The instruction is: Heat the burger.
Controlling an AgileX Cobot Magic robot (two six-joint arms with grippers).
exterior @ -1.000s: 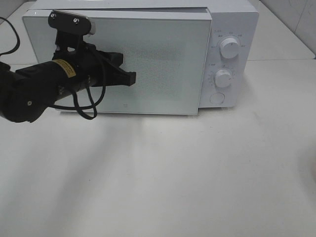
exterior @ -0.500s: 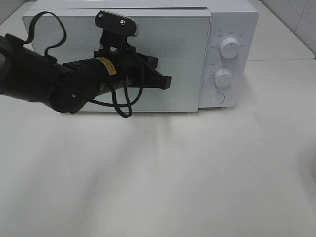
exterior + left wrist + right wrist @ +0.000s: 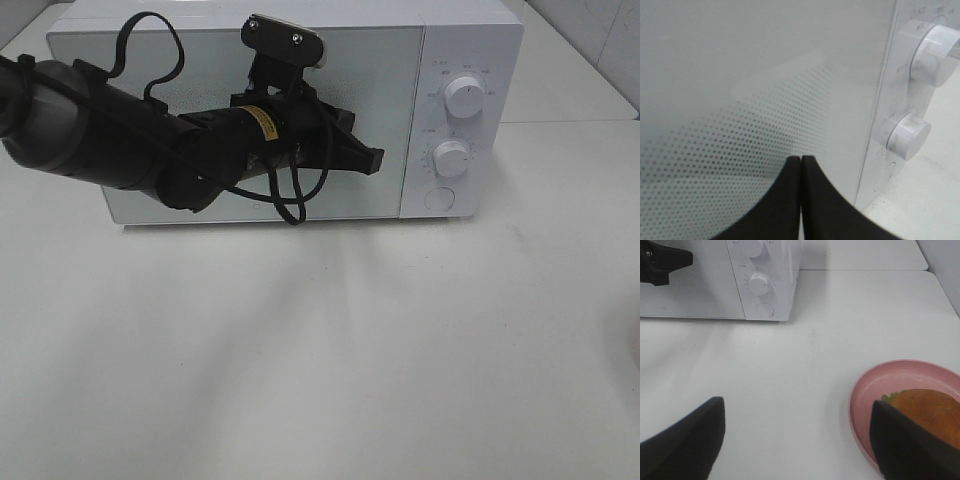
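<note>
Here our right gripper (image 3: pixel 795 440) hangs with jaws spread beside the burger (image 3: pixel 927 415) on its pink plate (image 3: pixel 862 405) — farther off, our closed left gripper (image 3: pixel 372 160) has swept across, pushing the microwave (image 3: pixel 470 40) door (image 3: pixel 380 60) shut — burger still outside.

A robot test bench staged as a kitchen: a white microwave (image 3: pixel 290 110) stands on a white table (image 3: pixel 330 350) with a burger on a pink plate, with a tiled wall (image 3: pixel 600 30) behind.
</note>
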